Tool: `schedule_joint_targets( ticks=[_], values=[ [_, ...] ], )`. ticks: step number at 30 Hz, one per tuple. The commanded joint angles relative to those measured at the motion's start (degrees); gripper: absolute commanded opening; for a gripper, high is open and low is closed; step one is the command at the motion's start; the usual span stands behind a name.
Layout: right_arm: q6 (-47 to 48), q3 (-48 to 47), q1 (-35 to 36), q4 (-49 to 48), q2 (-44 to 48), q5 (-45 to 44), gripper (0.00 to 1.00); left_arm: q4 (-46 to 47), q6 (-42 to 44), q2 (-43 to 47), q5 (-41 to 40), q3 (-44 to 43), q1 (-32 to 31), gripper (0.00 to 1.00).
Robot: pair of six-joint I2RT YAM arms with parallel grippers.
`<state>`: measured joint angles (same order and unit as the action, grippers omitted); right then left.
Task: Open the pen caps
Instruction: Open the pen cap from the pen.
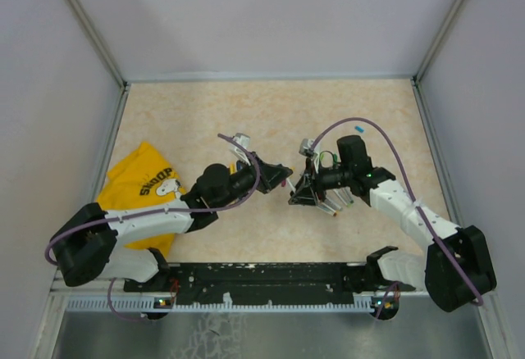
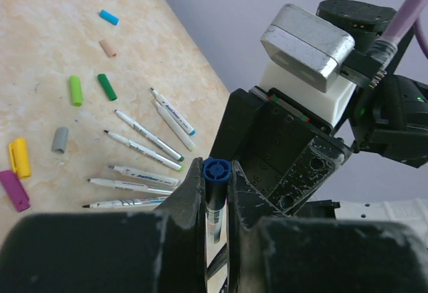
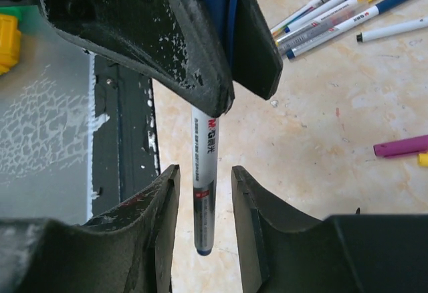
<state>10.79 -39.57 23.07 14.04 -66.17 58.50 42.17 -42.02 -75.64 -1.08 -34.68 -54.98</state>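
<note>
Left wrist, seven loose caps (image 2: 75,89), seven loose pens (image 2: 148,134)

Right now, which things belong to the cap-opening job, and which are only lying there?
Job: held pen, left gripper clamping it, right gripper open around it, capped pens, uncapped pens, loose caps.
Lying about: yellow cloth.
</note>
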Motion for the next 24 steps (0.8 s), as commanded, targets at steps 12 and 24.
schedule_joint_targets(
  ticks=[12, 24],
  values=[
    [-4.50, -1.89, -0.48, -6.56, 1.09, 7.03, 0.00, 7.47, 0.32, -1.34, 1.10, 0.61, 0.00, 0.00],
    [-6.17, -1.00, -0.48, -8.03, 0.78, 8.77, 0.00, -0.51, 3.47, 6.22, -0.46, -5.58, 14.62, 0.00]
  ],
)
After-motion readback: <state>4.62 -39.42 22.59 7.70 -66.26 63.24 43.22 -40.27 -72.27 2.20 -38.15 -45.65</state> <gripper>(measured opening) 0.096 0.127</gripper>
